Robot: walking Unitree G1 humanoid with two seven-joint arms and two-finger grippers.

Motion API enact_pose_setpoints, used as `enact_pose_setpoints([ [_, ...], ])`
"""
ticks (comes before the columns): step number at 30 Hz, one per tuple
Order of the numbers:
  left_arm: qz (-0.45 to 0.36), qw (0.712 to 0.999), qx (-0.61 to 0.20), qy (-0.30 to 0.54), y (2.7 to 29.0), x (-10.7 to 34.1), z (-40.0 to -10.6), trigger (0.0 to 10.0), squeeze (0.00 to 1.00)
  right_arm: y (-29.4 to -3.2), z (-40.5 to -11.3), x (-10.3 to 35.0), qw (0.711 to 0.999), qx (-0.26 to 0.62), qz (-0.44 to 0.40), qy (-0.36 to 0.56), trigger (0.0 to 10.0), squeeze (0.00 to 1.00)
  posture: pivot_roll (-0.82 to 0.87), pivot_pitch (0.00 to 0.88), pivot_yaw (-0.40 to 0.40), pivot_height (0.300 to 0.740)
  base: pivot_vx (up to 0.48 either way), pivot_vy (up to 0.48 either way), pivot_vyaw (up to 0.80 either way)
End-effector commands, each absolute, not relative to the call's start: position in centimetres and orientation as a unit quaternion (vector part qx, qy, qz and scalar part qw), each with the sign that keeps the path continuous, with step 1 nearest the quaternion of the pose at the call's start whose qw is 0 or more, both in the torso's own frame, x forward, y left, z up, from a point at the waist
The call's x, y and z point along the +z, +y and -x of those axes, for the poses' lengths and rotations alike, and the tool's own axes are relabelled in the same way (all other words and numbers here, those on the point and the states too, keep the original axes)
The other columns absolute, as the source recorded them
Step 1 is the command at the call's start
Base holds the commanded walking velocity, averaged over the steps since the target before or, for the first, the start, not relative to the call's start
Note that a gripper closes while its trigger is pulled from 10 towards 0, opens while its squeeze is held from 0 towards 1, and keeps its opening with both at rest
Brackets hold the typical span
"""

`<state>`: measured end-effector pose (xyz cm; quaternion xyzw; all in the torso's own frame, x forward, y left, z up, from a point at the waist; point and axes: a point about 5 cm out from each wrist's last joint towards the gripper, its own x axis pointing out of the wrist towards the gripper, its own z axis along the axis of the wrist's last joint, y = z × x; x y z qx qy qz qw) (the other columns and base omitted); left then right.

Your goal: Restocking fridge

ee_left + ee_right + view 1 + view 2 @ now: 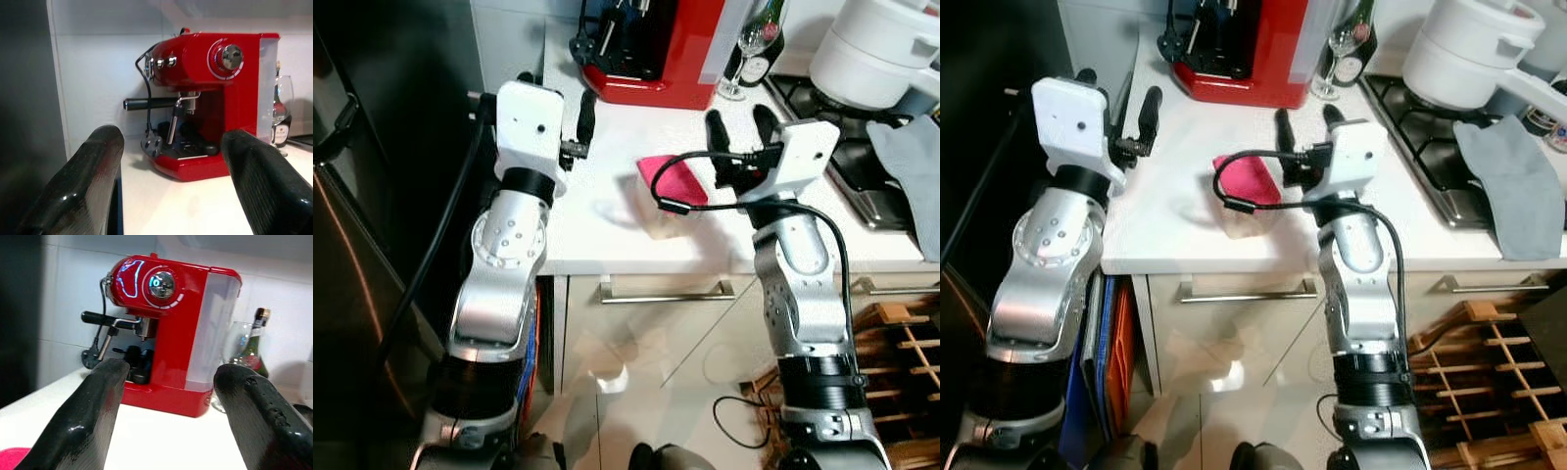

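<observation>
Both hands spread open, empty, left hand [556, 116], right hand [740, 125], pink-lidded clear container [668, 194] between.

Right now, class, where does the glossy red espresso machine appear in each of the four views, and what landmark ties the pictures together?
Left eye view: top centre, at the back of the counter.
Right eye view: top centre, slightly left.
Left wrist view: centre right, beyond the two black fingers.
Right wrist view: centre, between the fingers.
Shared landmark: the clear wine glass beside it.
</observation>
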<state>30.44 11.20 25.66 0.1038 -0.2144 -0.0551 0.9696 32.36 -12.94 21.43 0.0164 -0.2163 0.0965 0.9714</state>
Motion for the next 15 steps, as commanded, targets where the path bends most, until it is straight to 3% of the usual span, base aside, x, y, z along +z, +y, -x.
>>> enact_pose_setpoints([
  [1,-0.107,0.967,-0.062,-0.224,10.9,25.5,-29.9,10.0,0.0,-13.6,-31.9,21.7,0.97,0.078,-0.015,-0.23,10.0,1.0,0.07,0.0,-0.107,0.74,0.0,0.0,0.0],
  [4,-0.099,0.969,-0.062,-0.22,11.4,24.9,-29.3,10.0,0.0,-13.7,-31.2,21.7,0.968,0.073,0.011,-0.241,10.0,0.98,0.07,0.0,-0.106,0.74,0.0,0.0,0.0],
  [5,-0.103,0.968,-0.064,-0.219,11.5,24.7,-29.0,10.0,0.0,-14.0,-30.7,21.6,0.966,0.066,0.032,-0.249,10.0,0.18,0.08,0.0,-0.107,0.74,0.0,0.0,0.0],
  [6,-0.109,0.967,-0.066,-0.22,11.6,24.6,-28.7,10.0,0.0,-14.3,-30.2,21.5,0.965,0.058,0.045,-0.253,10.0,0.0,0.08,0.0,-0.107,0.74,0.0,0.0,0.0],
  [11,-0.127,0.966,-0.061,-0.219,12.2,24.0,-28.0,10.0,0.0,-16.5,-28.7,20.5,0.965,-0.012,0.074,-0.25,10.0,0.0,0.09,0.0,-0.1,0.74,0.0,0.0,0.0],
  [15,-0.124,0.966,-0.065,-0.215,11.9,23.6,-28.4,10.0,0.0,-16.4,-29.3,20.0,0.969,-0.02,0.059,-0.24,10.0,0.0,0.08,0.0,-0.086,0.74,0.0,0.0,0.0],
])
